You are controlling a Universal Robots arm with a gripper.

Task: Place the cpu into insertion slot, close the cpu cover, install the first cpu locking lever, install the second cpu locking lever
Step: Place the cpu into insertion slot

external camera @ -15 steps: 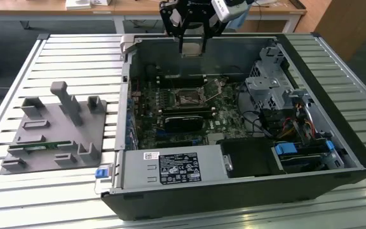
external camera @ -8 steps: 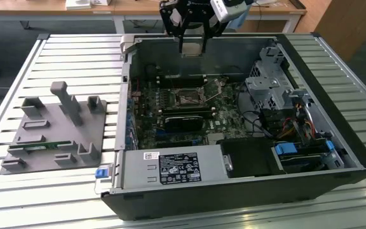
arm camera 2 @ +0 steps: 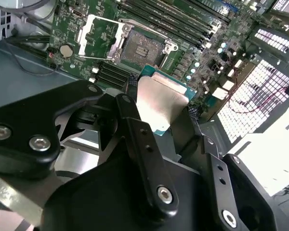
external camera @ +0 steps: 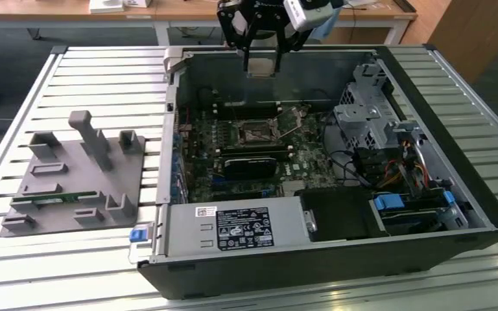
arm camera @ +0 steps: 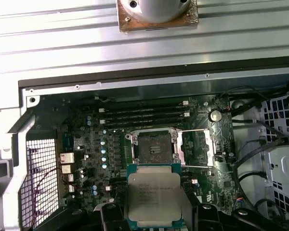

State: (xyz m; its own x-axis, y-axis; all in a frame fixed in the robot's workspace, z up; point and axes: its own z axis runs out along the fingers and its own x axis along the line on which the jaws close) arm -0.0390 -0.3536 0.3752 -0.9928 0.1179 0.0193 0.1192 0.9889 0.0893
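Observer: status, gripper (external camera: 262, 65). Jaws clamped on the cpu (arm camera: 153, 195). In the second wrist view one black finger (arm camera 2: 137, 130) presses each of two opposite edges. The silver-grey top is turned up.

Recorder: Height of the chip?

Observer: Held in the air, well apart from the green board (arm camera: 86, 139). In the exterior view it hangs over the far side of the open computer case (external camera: 456, 194), above and beyond the insertion slot (external camera: 256, 133).

Recorder: Slot condition?

Observer: Open. Both wrist views show the dark centre exposed inside the silver frame. The cpu cover (arm camera: 182, 144) is swung back and sits just beside the slot, with board showing through its square window.

Recorder: Alignment?

Observer: In the first wrist view the chip's edges run roughly square to the slot's frame. In the second wrist view the chip is tilted against the board, though I cannot tell how much of that comes from the camera angle.

Recorder: Surroundings?

Observer: Long narrow memory slots (arm camera: 144, 115) run along one side of the socket. A black card (external camera: 249, 165) lies on the near side of it. A grey fixture block (external camera: 76, 168) rests on the slatted table (external camera: 102, 71) at the exterior view's left, near the case but not touching it.
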